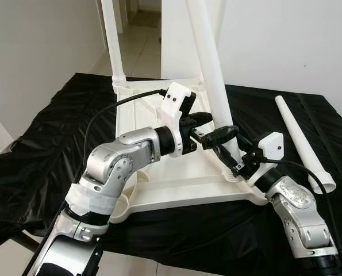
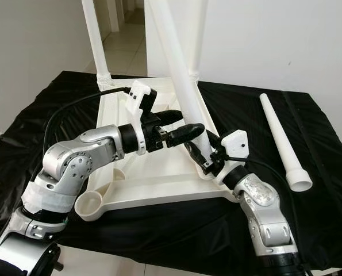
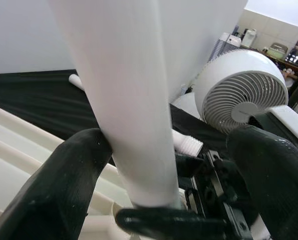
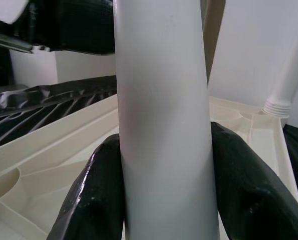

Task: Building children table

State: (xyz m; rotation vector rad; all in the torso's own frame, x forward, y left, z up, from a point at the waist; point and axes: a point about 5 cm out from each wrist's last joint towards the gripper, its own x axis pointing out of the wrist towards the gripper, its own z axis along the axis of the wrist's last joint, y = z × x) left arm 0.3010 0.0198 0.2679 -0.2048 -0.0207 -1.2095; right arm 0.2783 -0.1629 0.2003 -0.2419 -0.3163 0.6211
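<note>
Your right gripper (image 1: 238,163) is clamped on the white leg (image 1: 214,86) low down, close to where it meets the corner of the overturned tabletop (image 1: 159,184); in the right wrist view both fingers (image 4: 101,195) press flat against the tube on either side. Your left gripper (image 2: 179,127) is spread wider around the same leg, a little higher up. One finger (image 3: 63,190) touches the tube, while the other stands off from it, so it brackets the leg and you cannot quite tell whether it bears any load.

Your left arm reaches in across the tabletop with the elbow bent and the forearm nearly level. Your right arm comes up from below, wrist angled toward the leg's base.

The tabletop lies underside up on black sheeting (image 1: 50,149). Two more legs (image 1: 112,40) stand at its far corners. A loose leg (image 1: 303,141) lies on the sheeting well off to your right.
</note>
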